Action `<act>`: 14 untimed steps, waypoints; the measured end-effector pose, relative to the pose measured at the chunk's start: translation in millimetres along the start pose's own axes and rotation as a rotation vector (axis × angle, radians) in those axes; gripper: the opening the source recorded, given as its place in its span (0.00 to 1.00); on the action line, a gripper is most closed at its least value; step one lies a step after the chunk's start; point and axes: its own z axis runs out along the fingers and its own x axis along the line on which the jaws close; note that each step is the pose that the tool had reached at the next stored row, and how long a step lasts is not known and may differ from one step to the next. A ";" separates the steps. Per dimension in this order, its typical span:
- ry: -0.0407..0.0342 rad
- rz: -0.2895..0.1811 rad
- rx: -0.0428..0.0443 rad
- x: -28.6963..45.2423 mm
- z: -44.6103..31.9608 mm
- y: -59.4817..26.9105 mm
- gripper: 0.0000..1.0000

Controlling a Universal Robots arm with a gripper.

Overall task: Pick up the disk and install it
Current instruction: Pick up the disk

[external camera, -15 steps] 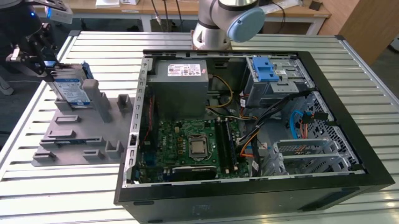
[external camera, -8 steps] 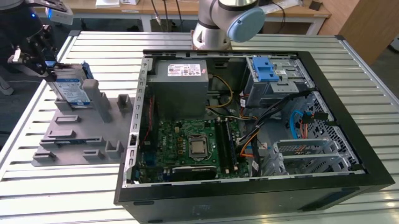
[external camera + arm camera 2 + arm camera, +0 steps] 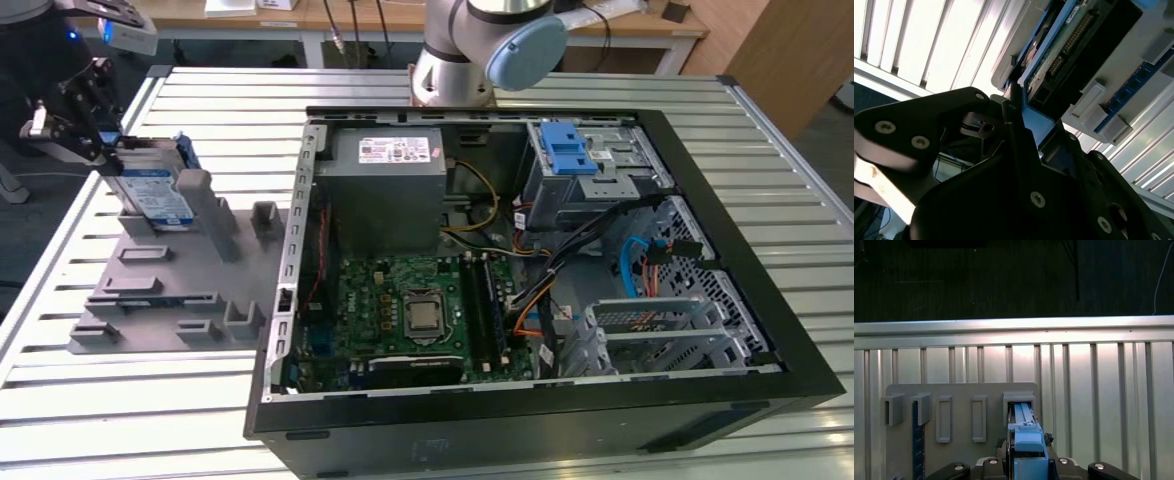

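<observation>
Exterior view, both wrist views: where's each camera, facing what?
Exterior view: off-arm, high, looking down at the computer case and rack; arm and gripper show.
First wrist view: on the wrist, looking over the gripper across the rack; disk edge-on.
Second wrist view: on the wrist, close along the gripper shut on the disk.
Shared: gripper and disk, all three.

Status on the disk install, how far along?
Done: the tool is at the disk and looks clamped on its blue rail, which sits between the fingers in the first wrist view. In hand: the disk, standing upright in the grey holder. Left: it is not yet lifted out, nor in the open case.
</observation>
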 end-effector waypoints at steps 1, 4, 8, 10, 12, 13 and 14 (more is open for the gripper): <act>0.0007 -0.002 0.0001 0.1 0.1 0.0 0.36; 0.0038 -0.011 0.0001 0.1 0.2 0.0 0.36; 0.0052 -0.015 0.0003 0.0 0.2 0.0 0.38; 0.0056 -0.015 -0.0004 -0.2 -0.6 0.0 0.44; 0.0053 -0.015 0.0002 -0.2 -0.9 0.0 0.44; 0.0053 -0.015 0.0002 -0.2 -1.1 0.0 0.44; 0.0053 -0.015 0.0003 -0.2 -1.1 0.0 0.44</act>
